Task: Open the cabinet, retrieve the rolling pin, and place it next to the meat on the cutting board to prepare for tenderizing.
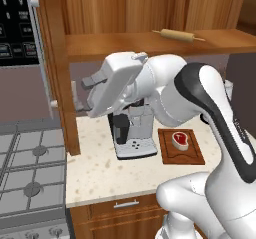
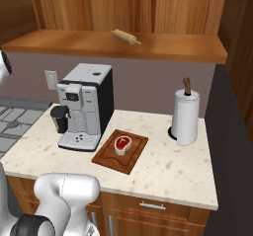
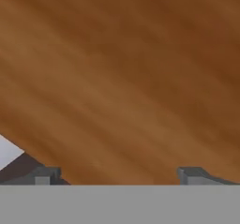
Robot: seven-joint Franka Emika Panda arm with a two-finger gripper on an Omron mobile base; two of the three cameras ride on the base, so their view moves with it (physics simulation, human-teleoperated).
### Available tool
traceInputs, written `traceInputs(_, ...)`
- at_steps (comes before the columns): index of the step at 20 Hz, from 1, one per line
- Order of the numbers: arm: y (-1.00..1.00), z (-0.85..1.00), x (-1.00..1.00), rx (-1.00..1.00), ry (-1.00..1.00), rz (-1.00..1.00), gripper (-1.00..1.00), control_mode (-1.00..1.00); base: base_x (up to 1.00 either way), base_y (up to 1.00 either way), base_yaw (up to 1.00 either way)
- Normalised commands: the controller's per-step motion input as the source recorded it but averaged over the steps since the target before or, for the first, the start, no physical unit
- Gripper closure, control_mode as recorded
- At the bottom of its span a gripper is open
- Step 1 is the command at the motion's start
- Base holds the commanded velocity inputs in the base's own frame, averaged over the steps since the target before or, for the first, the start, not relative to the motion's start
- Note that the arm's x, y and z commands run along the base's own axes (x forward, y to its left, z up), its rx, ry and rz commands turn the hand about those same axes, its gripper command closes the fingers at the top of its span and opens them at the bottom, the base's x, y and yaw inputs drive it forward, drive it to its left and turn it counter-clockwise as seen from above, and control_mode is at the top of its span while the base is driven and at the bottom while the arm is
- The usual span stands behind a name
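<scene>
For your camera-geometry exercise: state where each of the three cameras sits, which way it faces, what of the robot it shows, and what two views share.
Left base view: behind the arm's left, looking forward and down at the counter; white arm fills the right.
Right base view: behind its right; white arm parts at lower left.
Hand view: on the hand, close against reddish wood; the open gripper shows as dark fingers.
Both base views share the rolling pin on the cabinet shelf, the meat, the cutting board and the coffee machine.

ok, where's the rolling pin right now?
The rolling pin lies on the open cabinet's shelf, up above the coffee machine and the cutting board.
</scene>
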Motion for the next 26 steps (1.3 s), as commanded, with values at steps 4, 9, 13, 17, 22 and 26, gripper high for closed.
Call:
traceInputs(4,0.47,-0.01,0.05,-0.05,-0.02,0.05,-1.0,-1.0,0.0,0.0,0.0)
traceInputs(9,-0.52,-0.01,-0.11,-0.02,-0.24,-0.02,-1.0,-1.0,0.0,0.0,0.0)
traceInputs(13,-0.95,0.0,-0.33,-0.05,-0.35,-0.11,-1.0,-1.0,0.0,0.0,0.0)
traceInputs(17,-0.99,0.01,-0.39,-0.08,-0.34,-0.14,-1.0,-1.0,0.0,0.0,0.0)
traceInputs(22,-0.99,0.06,-0.28,-0.1,-0.26,-0.17,-1.0,-1.0,0.0,0.0,0.0)
traceInputs(26,-0.93,0.08,-0.05,-0.12,-0.2,-0.18,-1.0,-1.0,0.0,0.0,0.0)
